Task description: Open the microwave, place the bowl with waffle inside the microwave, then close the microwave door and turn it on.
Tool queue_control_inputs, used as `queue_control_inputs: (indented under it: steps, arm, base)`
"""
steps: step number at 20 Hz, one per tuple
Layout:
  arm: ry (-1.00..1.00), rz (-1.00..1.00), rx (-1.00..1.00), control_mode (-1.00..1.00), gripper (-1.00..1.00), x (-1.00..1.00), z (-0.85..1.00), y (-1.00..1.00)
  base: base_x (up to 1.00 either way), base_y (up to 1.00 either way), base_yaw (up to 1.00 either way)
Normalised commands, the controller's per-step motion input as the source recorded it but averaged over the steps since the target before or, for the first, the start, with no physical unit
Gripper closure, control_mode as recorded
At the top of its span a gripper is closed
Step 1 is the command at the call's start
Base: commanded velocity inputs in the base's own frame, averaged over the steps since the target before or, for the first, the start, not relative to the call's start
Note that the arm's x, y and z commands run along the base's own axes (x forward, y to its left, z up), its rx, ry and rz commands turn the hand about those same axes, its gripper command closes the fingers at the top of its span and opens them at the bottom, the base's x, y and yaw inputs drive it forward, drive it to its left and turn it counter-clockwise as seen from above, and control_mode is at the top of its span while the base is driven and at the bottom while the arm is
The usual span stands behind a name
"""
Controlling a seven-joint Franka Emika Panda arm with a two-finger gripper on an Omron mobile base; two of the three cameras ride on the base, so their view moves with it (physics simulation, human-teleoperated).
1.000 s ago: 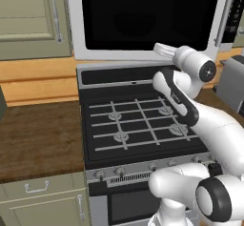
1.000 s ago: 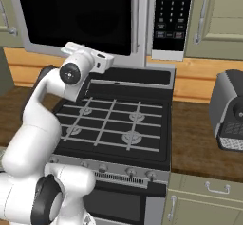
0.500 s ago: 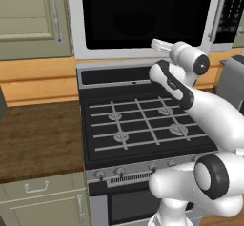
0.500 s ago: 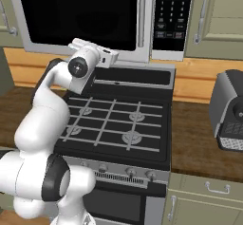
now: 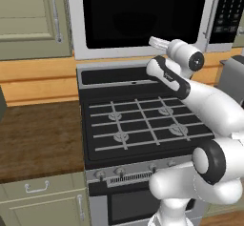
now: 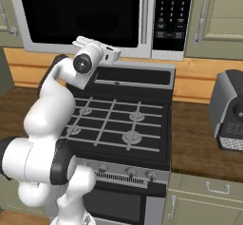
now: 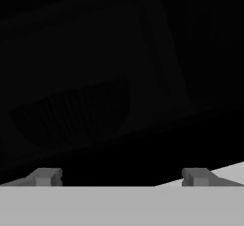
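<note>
Microwave [image 6: 156,20] is mounted above the stove, silver-grey w/ black glass front; black button panel sits at its right side. Microwave door [image 5: 143,15] is closed, flush w/ the body, its dark window showing dim cavity shapes in hand view.
</note>
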Motion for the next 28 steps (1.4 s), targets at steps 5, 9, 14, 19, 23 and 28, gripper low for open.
queue_control_inputs:
  steps: [5, 9, 14, 19, 23, 28]
  arm:
    - [0.00, 0.00, 0.00, -1.00, -1.00, 0.09, 0.00, -0.04]
    - [0.00, 0.00, -0.01, -1.00, -1.00, -0.45, 0.05, -0.16]
    - [0.00, 0.00, -0.01, -1.00, -1.00, -0.79, 0.14, -0.30]
    - [0.02, 0.00, -0.02, -1.00, -1.00, -0.59, 0.27, -0.52]
    - [0.06, -0.06, -0.06, -1.00, -1.00, -0.21, 0.42, -0.47]
    - [0.08, -0.02, -0.08, -1.00, -1.00, -0.18, 0.30, -0.61]
  base:
    - [0.00, 0.00, 0.00]
    - [0.00, 0.00, 0.00]
    - [0.00, 0.00, 0.00]
    - [0.00, 0.00, 0.00]
    - [0.00, 0.00, 0.00]
    - [0.00, 0.00, 0.00]
